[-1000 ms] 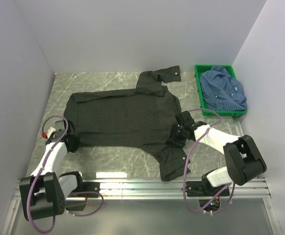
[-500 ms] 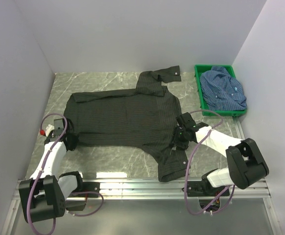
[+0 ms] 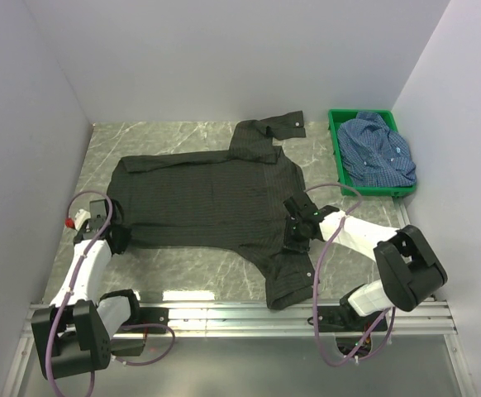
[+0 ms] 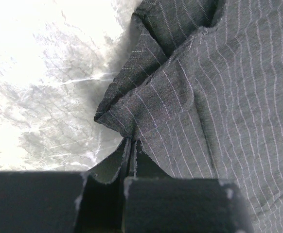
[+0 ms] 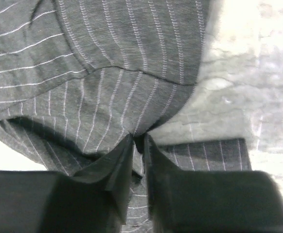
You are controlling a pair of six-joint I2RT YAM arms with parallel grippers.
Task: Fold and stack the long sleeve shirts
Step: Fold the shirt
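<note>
My left pincer (image 4: 132,145) is clamped tight on a hem corner of the black shirt (image 3: 207,198), over by the counter's (image 3: 183,273) left edge. My right pincer (image 5: 139,141) is nearly shut, pinching a fold by the near sleeve. The shirt's spread flat mid-counter. The blue shirt (image 3: 377,153) is bunched in the green crate (image 3: 336,157) at the far right corner.

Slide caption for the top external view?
Left claw and right claw pinch opposite ends of the black striped cloth shirt lying flat; blue checked shirt sits in green plastic crate.
</note>
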